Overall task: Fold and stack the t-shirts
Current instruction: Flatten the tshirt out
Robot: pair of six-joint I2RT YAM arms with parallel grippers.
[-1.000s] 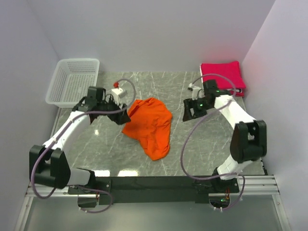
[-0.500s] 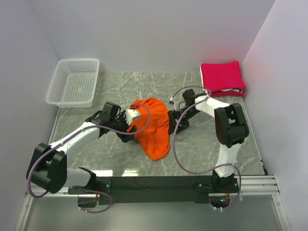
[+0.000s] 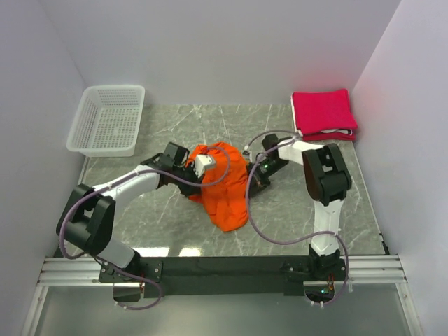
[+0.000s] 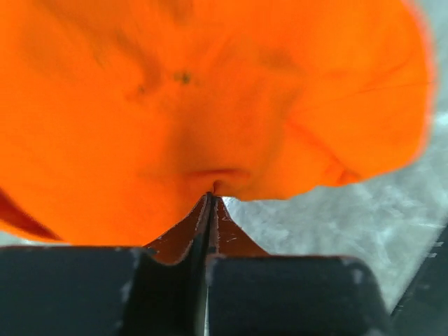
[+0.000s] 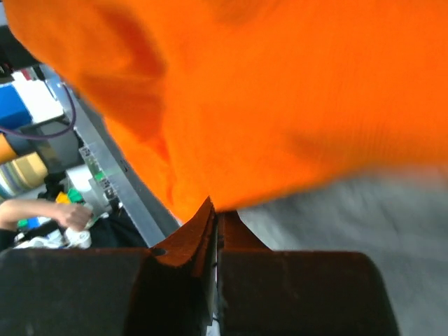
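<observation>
Orange t-shirt (image 3: 222, 187), crumpled and unfolded, lies near the middle of the grey marbled counter (image 3: 161, 217), with one lobe trailing toward the near edge. Both arms reach in from either side and meet the cloth at its far half, the left arm at the left edge and the right arm at the right edge.

Left wrist view: the left pincer (image 4: 210, 201) has its two fingers pressed together, and a small fold of orange cloth is nipped at their tips. The rest of the shirt fills the upper part of that view.

Right wrist view: the right pincer (image 5: 213, 210) is likewise closed, its tips holding the lower margin of the orange cloth, with bare counter to the right.

Crimson t-shirts (image 3: 323, 114) sit folded in a flat stack at the far right corner, well apart from the orange one. A white mesh basket (image 3: 107, 119) stands at the far left corner.
</observation>
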